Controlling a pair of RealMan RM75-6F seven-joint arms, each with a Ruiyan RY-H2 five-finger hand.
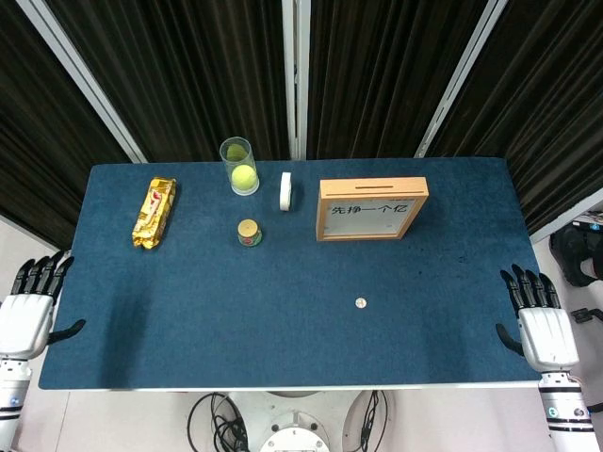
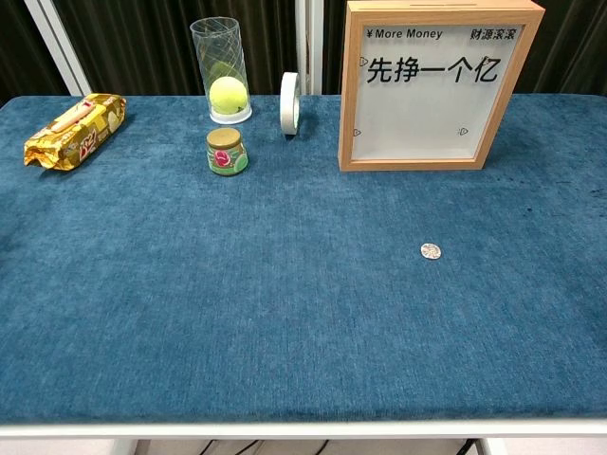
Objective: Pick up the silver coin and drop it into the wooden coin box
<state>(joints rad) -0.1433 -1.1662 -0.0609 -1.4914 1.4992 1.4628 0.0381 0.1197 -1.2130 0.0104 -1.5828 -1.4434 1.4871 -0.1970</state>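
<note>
Left hand and right hand are seen beside the surface edges, fingers spread, nothing held. Silver coin lies flat, in front of wooden coin box, apart.

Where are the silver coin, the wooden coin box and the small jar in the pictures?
silver coin (image 2: 431,250), chest view, middle of its face.
wooden coin box (image 2: 415,164), chest view, bottom rail of its wooden frame.
small jar (image 2: 227,158), chest view, its label.
</note>
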